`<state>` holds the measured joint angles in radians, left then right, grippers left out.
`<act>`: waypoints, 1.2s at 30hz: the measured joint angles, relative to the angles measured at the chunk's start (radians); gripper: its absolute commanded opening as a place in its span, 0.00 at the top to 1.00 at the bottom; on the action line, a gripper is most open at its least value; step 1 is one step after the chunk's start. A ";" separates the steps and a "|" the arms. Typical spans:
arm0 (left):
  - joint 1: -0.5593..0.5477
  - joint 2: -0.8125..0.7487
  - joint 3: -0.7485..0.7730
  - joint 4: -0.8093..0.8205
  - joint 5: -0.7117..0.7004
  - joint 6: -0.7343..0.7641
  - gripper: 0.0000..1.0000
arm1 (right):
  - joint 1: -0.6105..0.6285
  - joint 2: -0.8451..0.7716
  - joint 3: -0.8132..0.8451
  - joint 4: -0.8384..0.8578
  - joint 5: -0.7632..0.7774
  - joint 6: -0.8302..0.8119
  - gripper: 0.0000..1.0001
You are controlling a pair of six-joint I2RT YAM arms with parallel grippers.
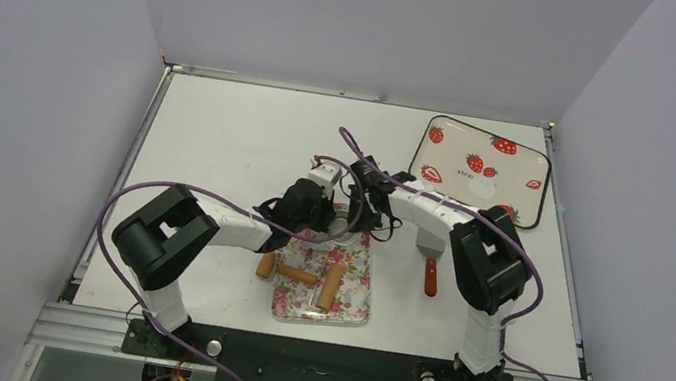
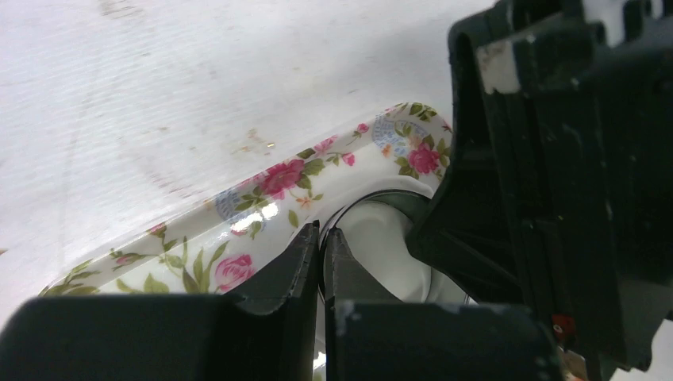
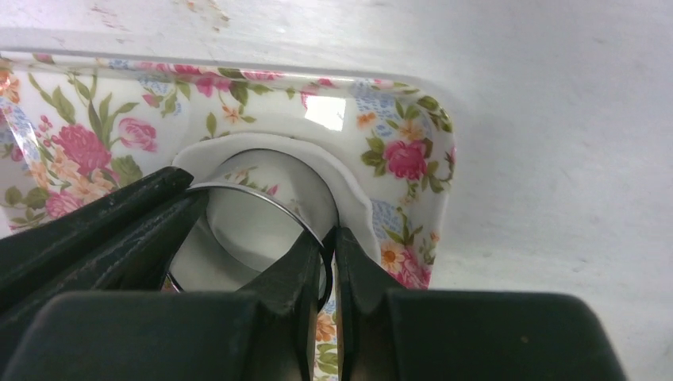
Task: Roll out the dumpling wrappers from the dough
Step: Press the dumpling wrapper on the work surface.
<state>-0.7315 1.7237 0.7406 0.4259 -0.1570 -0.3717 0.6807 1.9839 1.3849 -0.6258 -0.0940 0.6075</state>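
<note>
The white table, walled in by pale panels, carries a floral tray just in front of the arms. Both arms meet over its far end. There a silver metal ring stands on the dough, which shows as a white collar around the ring's far wall. The right gripper is pinched nearly shut on the ring's thin wall. The left gripper is just as narrow and appears to nip the rim from the other side.

One finished dumpling wrapper lies on the strawberry tray, well apart at the far right. A wooden roller rests on the floral tray's near half, and a red-handled spatula lies on the table under the right arm.

The main risk is soft dough clinging inside the ring, so a lift drags and tears the disc. A thin-wall pinch can also slip or tilt the ring, leaving an uneven cut. With the grippers crowded so close, uneven pulls could knock fingers together or slide the light tray.
</note>
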 measured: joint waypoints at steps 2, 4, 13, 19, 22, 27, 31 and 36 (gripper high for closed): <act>-0.002 0.021 0.023 0.010 0.028 0.013 1.00 | -0.003 -0.068 -0.108 0.078 0.021 0.039 1.00; -0.009 0.056 0.066 0.011 0.075 0.028 1.00 | -0.013 -0.133 -0.201 0.141 0.050 0.081 1.00; -0.023 0.100 0.135 -0.026 0.107 0.039 1.00 | -0.035 -0.079 -0.104 0.015 0.096 0.074 1.00; -0.031 -0.013 0.002 -0.031 -0.041 -0.011 1.00 | -0.017 0.081 0.143 -0.140 -0.023 -0.027 1.00; -0.031 -0.029 -0.015 -0.037 -0.064 -0.013 1.00 | -0.003 0.088 0.153 -0.146 -0.030 -0.047 1.00; -0.029 0.011 0.018 -0.010 -0.031 0.002 1.00 | -0.006 -0.017 -0.023 -0.003 -0.013 -0.002 1.00; -0.032 0.053 0.066 0.000 0.041 0.018 1.00 | -0.019 -0.106 -0.155 0.079 0.036 0.061 1.00; -0.034 0.051 0.073 -0.018 0.041 0.015 1.00 | -0.027 -0.051 -0.065 -0.012 0.032 0.038 1.00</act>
<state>-0.7658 1.7752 0.8135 0.4080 -0.1158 -0.3569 0.6540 1.9327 1.3201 -0.6376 -0.0616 0.6453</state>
